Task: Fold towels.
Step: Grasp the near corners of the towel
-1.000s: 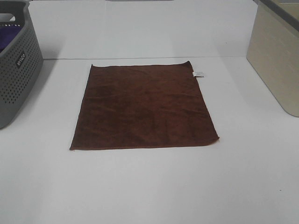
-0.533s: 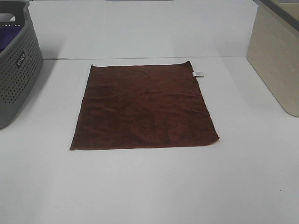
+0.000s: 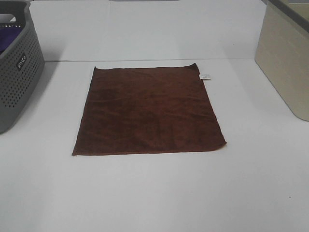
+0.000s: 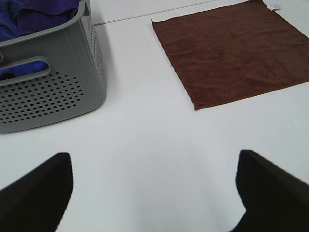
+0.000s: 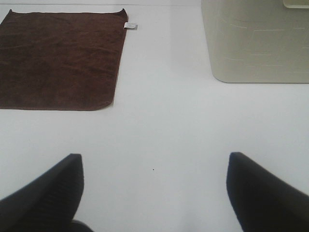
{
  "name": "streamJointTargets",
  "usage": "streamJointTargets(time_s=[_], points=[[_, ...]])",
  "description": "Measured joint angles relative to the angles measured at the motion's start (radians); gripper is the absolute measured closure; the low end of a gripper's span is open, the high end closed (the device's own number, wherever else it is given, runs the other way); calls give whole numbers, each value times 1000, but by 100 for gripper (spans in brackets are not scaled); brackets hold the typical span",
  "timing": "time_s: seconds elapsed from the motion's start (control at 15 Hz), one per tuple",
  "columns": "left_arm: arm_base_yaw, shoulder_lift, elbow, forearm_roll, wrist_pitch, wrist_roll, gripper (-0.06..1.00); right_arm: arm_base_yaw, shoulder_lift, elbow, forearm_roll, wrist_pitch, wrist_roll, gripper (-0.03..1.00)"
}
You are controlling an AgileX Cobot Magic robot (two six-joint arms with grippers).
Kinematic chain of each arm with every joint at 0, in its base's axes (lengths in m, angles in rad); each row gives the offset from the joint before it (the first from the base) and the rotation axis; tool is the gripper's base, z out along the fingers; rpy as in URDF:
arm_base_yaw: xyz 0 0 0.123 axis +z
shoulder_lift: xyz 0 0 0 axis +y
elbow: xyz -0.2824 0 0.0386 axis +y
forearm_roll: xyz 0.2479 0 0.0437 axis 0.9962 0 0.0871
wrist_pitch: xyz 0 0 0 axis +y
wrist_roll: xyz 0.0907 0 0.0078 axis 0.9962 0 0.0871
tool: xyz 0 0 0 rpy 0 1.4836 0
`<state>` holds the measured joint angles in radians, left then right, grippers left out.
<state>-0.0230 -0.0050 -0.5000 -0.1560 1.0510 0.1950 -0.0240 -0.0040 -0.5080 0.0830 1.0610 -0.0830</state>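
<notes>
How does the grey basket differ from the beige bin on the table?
The grey basket has perforated walls; the beige bin has solid ones. The basket holds purple cloth; the bin's contents are hidden. Both flank the brown towel.

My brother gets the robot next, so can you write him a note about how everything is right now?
The left end effector is open and empty, above the table near the grey basket.
The right end effector is open and empty, near the beige bin.
The towel lies flat, fully spread mid-table, with its white tag at the far right corner; neither arm touches it.
Done: no fold yet.
Left: grasp the edges and fold the towel.
</notes>
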Motion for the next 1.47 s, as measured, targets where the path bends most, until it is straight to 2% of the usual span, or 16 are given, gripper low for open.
streamJointTargets(time_s=[0.73,0.93,1.07,1.2,1.33,1.47], points=[[0,0,0,-42,0,-3,10,0,0,0,0,0,0,18],[0,3,-8,-40,-43,-46,16,0,3,-2,1,-11,0,19],[0,74,-10,-39,-245,-61,25,0,74,-16,7,-138,0,23],[0,190,-7,-58,-425,-62,27,0,182,-15,7,-323,0,23],[0,377,-7,-105,-560,-62,27,0,298,-15,31,-481,0,23],[0,576,-17,-152,-632,-54,27,0,447,-16,68,-596,0,23]])
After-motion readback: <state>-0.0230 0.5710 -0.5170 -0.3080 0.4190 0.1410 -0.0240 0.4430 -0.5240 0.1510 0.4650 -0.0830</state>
